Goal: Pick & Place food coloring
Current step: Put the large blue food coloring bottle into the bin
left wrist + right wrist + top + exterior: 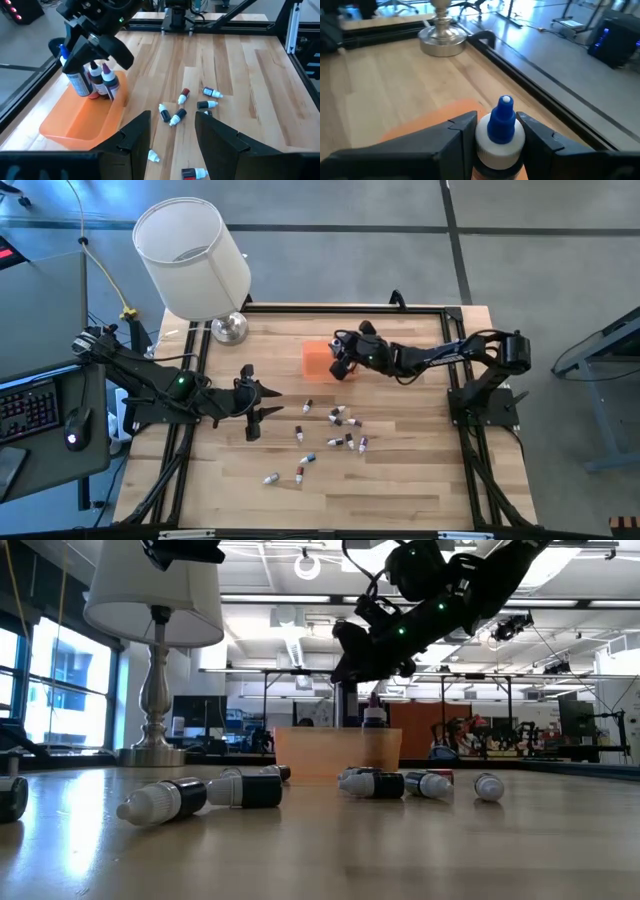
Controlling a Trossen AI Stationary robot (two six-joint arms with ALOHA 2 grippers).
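Food coloring bottles are lying scattered mid-table, with open wood toward the near edge. The right gripper is gripping a blue-tipped bottle over the orange tray, beside two upright bottles. The left gripper is hanging empty, fingers parted, nearby. A lamp is crowding the far corner.

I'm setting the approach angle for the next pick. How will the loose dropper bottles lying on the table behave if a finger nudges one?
The food coloring bottles lie on their sides on smooth wood. With round bodies they would probably roll rather than slide. They look small and likely light, so a slight touch may scatter them. The tapered white caps might make one roll in a curve.
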